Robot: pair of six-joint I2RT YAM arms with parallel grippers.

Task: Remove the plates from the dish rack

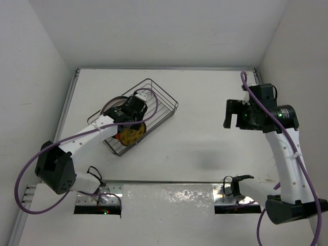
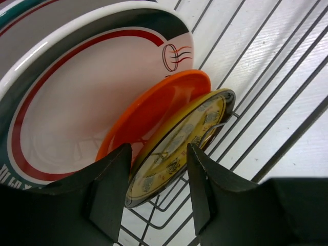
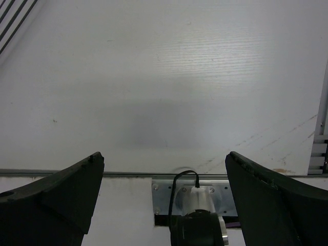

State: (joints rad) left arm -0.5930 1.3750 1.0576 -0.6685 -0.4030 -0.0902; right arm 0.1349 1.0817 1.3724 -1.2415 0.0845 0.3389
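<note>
We see the rack (image 1: 165, 97) lying at a slant on the left half of the table (image 1: 200, 148), and the left arm (image 1: 87, 136) reaches from its base over the rack's near end. The left gripper (image 2: 158, 154) is down among the plates (image 2: 102, 92), which stand on edge close together in a row. From the left wrist view we count four. The two white plates (image 2: 77, 102) with teal and red rims are farthest back and the largest. The orange plate (image 2: 164, 97) stands just in front of them, and the yellow plate (image 2: 179, 136) comes next, nearest the gripper. The two dark fingers (image 2: 110, 189) stand one on each side of the yellow plate's near rim: one is behind it, slipped between yellow and orange, and the other is before its patterned face. The plate fills the gap between them, yet we cannot tell whether the fingers press on it or only bracket it. Its lower edge sits among the rack's wires. In the top view the yellow plate shows on the near side of the gripper, inside the rack's near end. The right arm (image 1: 287, 154) is well apart on the table's right side, and the right gripper (image 3: 164, 156) hangs above the table with its jaws spread wide. In the right wrist view we see a metal mounting plate (image 3: 220, 197) at the table's near edge, with a black cable (image 3: 185, 174) looping over it.
</note>
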